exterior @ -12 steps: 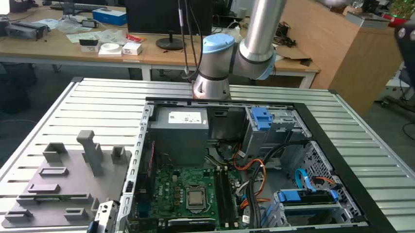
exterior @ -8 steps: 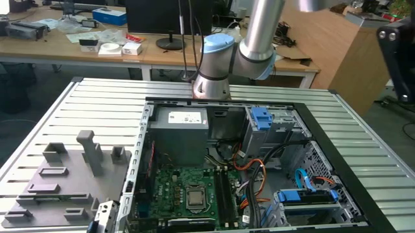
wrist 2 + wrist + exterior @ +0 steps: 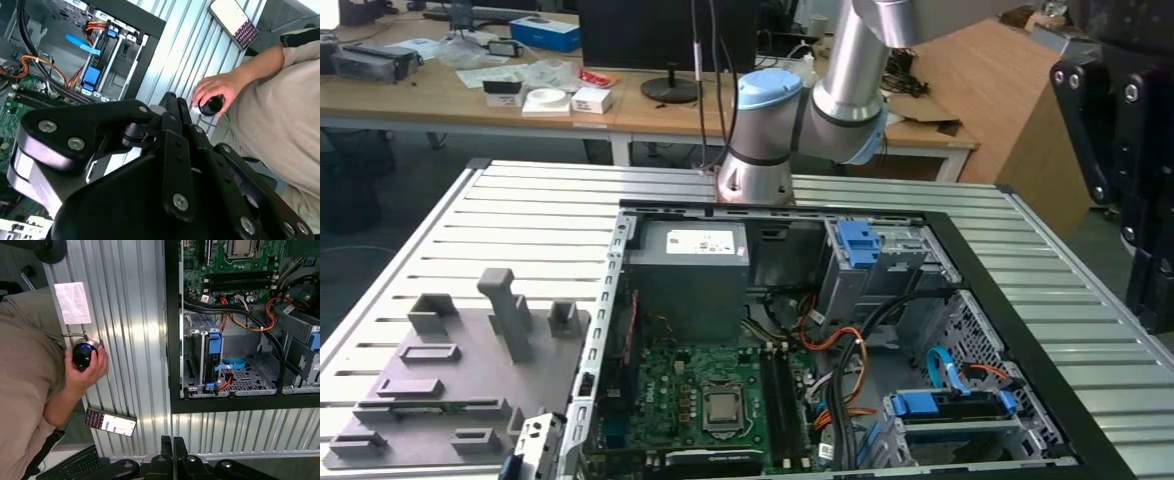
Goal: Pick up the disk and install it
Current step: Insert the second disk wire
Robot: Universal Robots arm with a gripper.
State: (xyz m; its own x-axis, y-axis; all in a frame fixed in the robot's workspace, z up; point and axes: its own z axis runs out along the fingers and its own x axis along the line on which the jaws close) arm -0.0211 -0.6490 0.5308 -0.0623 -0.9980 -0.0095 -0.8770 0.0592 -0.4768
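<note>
One claw [image 3: 172,442], closed on nothing, hangs over the worktop [image 3: 140,315]. The disk [image 3: 947,405], probably at 5 o'clock in the case [image 3: 787,207], seems stiff, weighty and shock-sensitive; its blue frame edges suit gripping.

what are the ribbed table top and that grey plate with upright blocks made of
Ribbed silver table top: likely bare aluminium, given its brushed sheen and straight extruded grooves. Grey plate with upright blocks: probably matte plastic, no glint; painted metal is possible.
</note>
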